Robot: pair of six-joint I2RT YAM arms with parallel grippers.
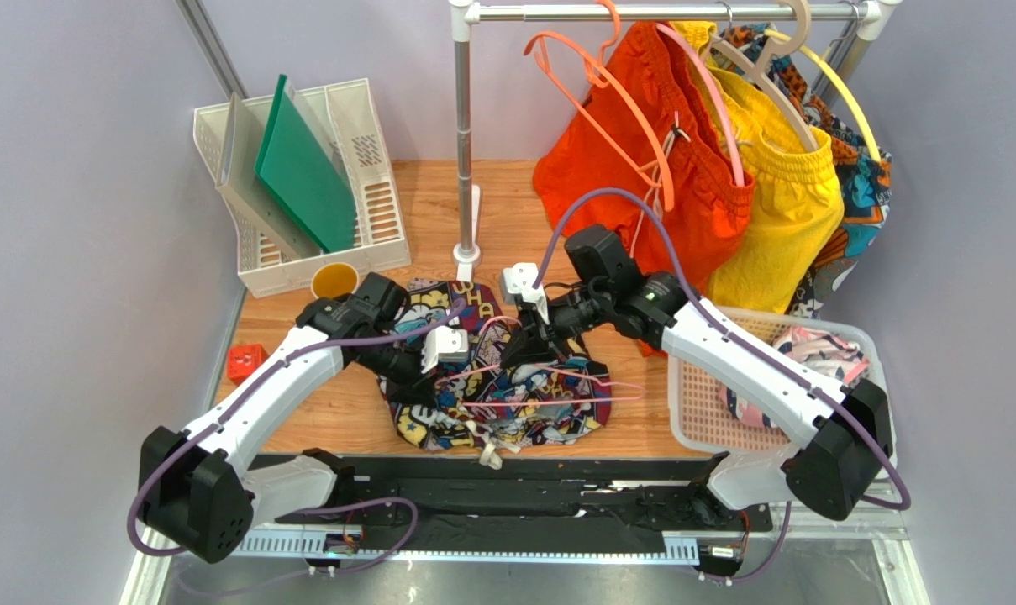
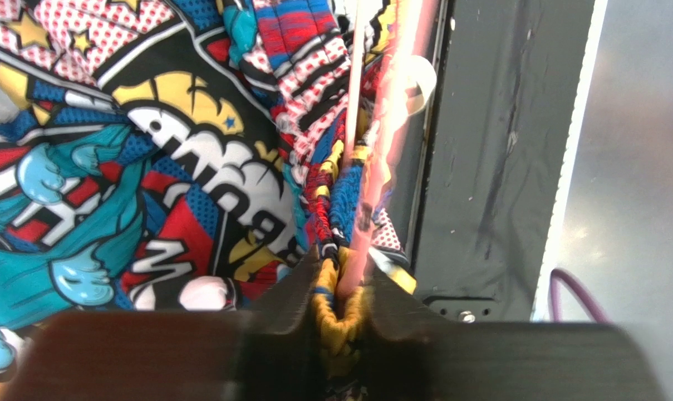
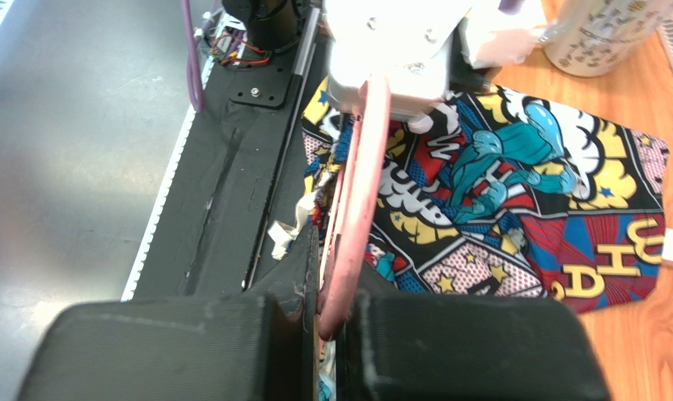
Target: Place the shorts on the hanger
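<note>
The comic-print shorts (image 1: pixel 469 403) lie crumpled on the wooden table between the arms, white drawstring (image 1: pixel 494 444) at the front edge. The pale pink hanger (image 1: pixel 576 376) is held over them. My left gripper (image 1: pixel 434 368) is shut on the yellow-and-blue waistband of the shorts (image 2: pixel 147 167), with the hanger's pink bar (image 2: pixel 381 142) pinched alongside it in the left gripper (image 2: pixel 345 288). My right gripper (image 1: pixel 534 338) is shut on the hanger (image 3: pixel 360 175), shown in the right wrist view as the right gripper (image 3: pixel 338 305), well above the shorts (image 3: pixel 523 192).
A rail at the back holds orange shorts (image 1: pixel 639 177), yellow shorts (image 1: pixel 791 202) and an orange hanger (image 1: pixel 589 76); its post (image 1: pixel 465 151) stands behind the shorts. A white rack (image 1: pixel 374 164) and yellow cup (image 1: pixel 336 280) are back left. A white basket (image 1: pixel 690 403) is right.
</note>
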